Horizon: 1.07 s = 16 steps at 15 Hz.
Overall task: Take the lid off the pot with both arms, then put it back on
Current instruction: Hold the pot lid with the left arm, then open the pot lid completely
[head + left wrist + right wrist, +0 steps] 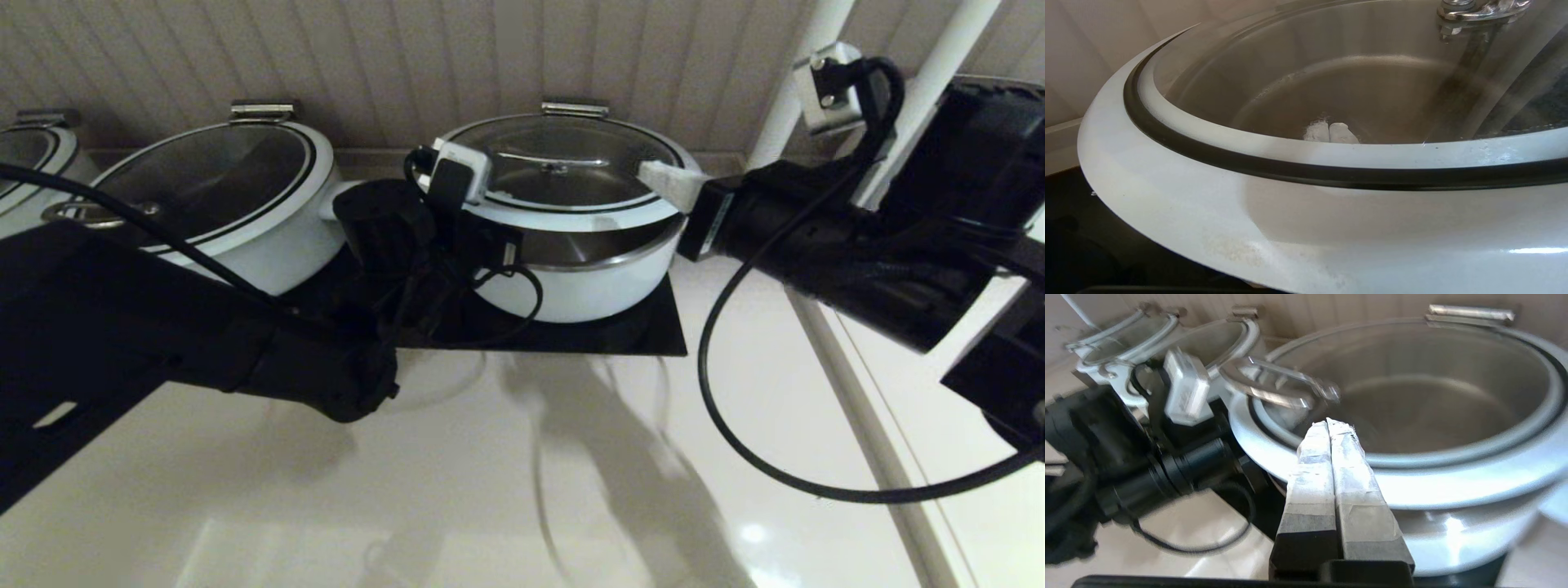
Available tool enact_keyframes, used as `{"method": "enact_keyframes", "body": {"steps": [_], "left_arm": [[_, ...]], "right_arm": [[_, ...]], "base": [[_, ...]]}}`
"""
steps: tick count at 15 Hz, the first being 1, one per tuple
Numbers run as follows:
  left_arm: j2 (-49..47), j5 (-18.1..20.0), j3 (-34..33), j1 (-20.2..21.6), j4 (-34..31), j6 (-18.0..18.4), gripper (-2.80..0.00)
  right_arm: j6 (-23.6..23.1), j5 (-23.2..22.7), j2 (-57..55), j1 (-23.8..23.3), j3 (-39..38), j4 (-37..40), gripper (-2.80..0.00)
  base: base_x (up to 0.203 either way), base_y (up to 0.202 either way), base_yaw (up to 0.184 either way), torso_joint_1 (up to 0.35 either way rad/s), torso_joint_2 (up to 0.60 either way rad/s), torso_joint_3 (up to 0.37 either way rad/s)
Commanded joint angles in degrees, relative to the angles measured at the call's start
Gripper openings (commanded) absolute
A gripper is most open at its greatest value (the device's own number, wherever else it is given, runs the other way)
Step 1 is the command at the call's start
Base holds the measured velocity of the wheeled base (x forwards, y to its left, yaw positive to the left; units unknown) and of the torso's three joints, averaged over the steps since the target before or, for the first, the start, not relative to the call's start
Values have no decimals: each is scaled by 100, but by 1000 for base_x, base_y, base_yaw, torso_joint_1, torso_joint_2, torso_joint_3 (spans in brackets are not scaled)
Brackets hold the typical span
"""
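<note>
The white pot [584,290] stands on a black mat. Its glass lid [563,167], hinged at the back, is raised at the front, so the steel inside shows under its rim. My left gripper [478,184] is at the lid's left edge. In the left wrist view its two white fingertips [1340,133] press together and show through the glass, under the lid [1306,212]. My right gripper [663,181] is at the lid's right edge. In the right wrist view it [1327,424] is shut and empty, lying across the white rim [1453,482] near the steel loop handle [1278,384].
A wider white pot with a darker lid [237,196] stands close on the left, and another [33,151] at the far left. The wall is just behind. The black mat [629,331] lies under the pots. A white post [796,90] and loose black cables [718,408] are on the right.
</note>
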State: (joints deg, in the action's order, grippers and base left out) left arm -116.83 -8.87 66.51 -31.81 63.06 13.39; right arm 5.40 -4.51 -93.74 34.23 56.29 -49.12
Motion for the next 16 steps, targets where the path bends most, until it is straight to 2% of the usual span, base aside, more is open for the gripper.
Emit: {"method": "enact_keyframes", "body": {"steps": [1,7,11,16], "left_arm": [[20,-9,2,8,40,6,-280],[-32,-9,79,80,31,6,-280],[-68,-9,169,78,13,6,-280],[-105,-9,169,78,40,6,-280]], "right_arm": [[5,-6,166,-12,-257,-29,-280],[5,-1,14,-31,-1087,-77,-280],[29,-6,-319,-31,-1061,-155,-280],[14,12,-841,-126,-997,-840,-280]], "base": [[0,0,0,0,0,0],[0,0,0,0,0,0],[0,0,0,0,0,0],[0,0,0,0,0,0]]}}
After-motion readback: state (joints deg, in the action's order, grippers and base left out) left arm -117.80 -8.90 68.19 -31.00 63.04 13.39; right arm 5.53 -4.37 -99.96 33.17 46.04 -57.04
